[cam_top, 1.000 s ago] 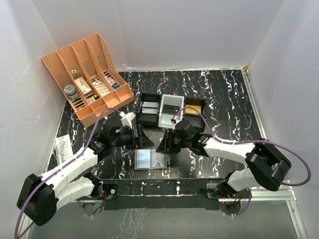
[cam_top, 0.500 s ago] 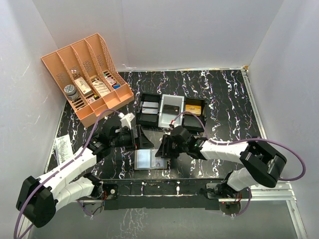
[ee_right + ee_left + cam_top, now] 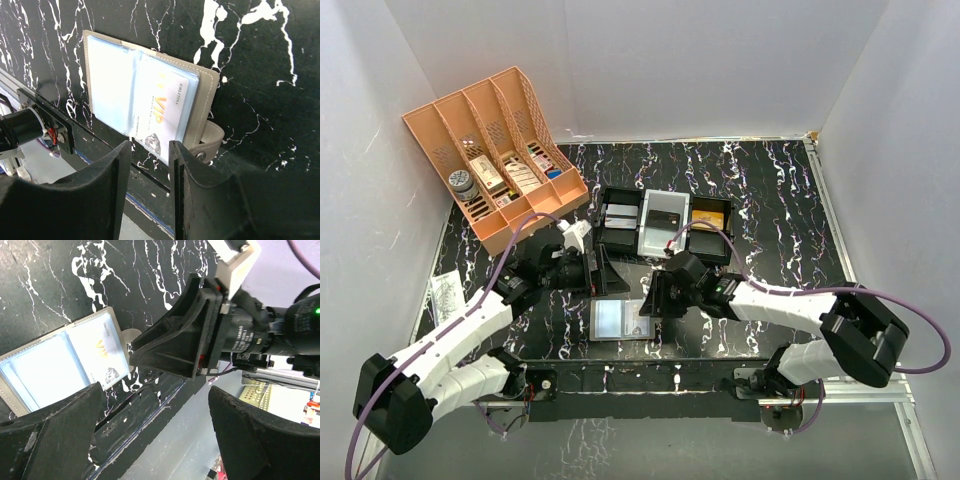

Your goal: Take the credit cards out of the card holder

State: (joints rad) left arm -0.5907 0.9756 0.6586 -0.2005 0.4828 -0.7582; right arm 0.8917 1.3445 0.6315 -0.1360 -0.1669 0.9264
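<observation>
The card holder (image 3: 620,320) lies open and flat near the table's front edge, its grey-blue clear sleeves (image 3: 112,75) facing up and its closing tab (image 3: 212,137) sticking out at the side. A white credit card with gold "VIP" lettering (image 3: 162,107) sits in its right-hand sleeve (image 3: 102,352). My right gripper (image 3: 150,147) hovers at that card's outer corner, open by a narrow gap with nothing between its fingers (image 3: 650,298). My left gripper (image 3: 156,395) stands wide open and empty just behind the holder (image 3: 606,280).
A black three-compartment tray (image 3: 620,243) behind the holder contains flat cards, an orange one (image 3: 712,216) in its right section. The orange lattice organiser (image 3: 495,150) stands at the back left. A paper slip (image 3: 445,295) lies by the left wall.
My left gripper has opened wider and drawn back a little from the holder. My right gripper has slid slightly nearer the holder's right edge. The holder has not moved.
</observation>
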